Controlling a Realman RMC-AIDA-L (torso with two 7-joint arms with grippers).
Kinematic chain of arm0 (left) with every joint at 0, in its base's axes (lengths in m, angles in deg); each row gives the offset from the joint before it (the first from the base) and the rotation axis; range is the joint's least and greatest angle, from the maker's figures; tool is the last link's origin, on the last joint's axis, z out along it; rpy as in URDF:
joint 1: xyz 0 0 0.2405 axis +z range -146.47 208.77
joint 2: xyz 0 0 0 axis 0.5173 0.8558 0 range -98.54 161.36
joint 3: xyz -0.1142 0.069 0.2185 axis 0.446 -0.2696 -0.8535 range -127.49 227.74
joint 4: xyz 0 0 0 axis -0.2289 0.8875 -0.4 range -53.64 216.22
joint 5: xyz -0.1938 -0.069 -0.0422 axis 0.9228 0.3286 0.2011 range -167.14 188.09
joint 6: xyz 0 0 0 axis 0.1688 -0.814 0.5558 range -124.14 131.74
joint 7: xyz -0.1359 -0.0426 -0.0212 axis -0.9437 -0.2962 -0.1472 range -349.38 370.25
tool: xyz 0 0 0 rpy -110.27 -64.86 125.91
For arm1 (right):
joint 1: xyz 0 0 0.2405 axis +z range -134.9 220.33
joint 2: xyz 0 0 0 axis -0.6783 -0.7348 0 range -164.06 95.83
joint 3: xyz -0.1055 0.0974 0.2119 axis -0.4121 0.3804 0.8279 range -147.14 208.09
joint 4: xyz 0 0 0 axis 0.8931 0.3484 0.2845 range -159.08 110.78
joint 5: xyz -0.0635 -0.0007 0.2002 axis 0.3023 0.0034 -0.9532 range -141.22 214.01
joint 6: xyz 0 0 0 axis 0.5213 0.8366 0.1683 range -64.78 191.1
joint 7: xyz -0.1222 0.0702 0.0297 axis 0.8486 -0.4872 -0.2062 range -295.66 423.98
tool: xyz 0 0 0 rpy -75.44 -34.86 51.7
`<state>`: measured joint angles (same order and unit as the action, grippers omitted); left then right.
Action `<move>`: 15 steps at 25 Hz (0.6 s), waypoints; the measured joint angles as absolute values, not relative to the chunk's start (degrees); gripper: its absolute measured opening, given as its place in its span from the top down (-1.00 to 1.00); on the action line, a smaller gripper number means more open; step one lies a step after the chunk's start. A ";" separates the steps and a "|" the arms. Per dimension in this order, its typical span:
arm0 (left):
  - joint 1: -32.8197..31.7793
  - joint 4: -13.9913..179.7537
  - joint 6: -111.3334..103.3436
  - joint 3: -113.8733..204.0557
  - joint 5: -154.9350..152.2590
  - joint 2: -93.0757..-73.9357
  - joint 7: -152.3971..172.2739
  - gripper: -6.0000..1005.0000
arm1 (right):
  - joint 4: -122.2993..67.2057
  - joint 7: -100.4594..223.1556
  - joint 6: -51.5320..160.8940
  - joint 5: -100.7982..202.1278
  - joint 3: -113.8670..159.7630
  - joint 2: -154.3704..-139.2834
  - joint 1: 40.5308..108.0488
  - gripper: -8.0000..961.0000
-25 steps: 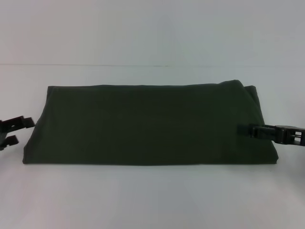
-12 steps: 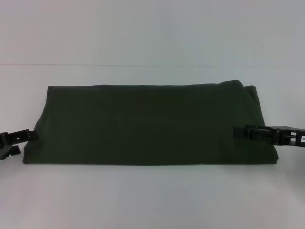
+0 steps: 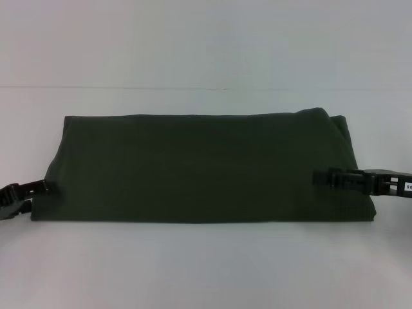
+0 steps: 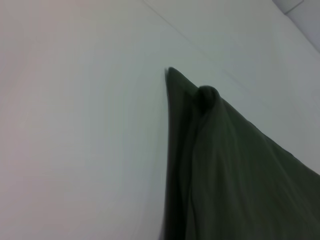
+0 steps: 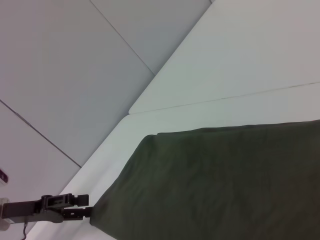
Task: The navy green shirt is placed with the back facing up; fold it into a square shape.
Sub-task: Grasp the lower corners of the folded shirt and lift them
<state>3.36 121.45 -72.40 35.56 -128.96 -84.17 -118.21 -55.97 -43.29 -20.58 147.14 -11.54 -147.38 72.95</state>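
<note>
The navy green shirt (image 3: 199, 167) lies flat on the white table (image 3: 206, 264), folded into a wide band with its plain side up. My left gripper (image 3: 38, 193) is at the shirt's left edge near the front corner, open, with its fingertips touching the cloth edge. The right wrist view shows it against the same edge as the left gripper (image 5: 86, 206). My right gripper (image 3: 317, 177) reaches in over the shirt's right end, open and low above the cloth. The left wrist view shows a layered corner of the shirt (image 4: 235, 175). The shirt (image 5: 225, 180) also fills the lower right of the right wrist view.
Bare white table surrounds the shirt on all sides. A seam line (image 3: 129, 88) crosses the tabletop behind the shirt. Nothing else stands on the table.
The left gripper has moved down at the shirt's left edge. The right gripper has slid farther left over the shirt's right end. The shirt has not shifted.
</note>
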 joint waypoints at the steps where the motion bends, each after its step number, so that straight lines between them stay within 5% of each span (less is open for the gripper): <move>1: 3.27 121.17 -72.47 35.53 -128.94 -84.17 -118.08 -0.77 | -55.97 -43.22 -20.58 147.14 -11.53 -147.43 72.95 -0.72; 15: 3.03 120.97 -73.75 34.06 -129.04 -84.16 -117.96 -0.77 | -55.97 -43.23 -20.99 147.14 -11.52 -147.59 72.95 -0.72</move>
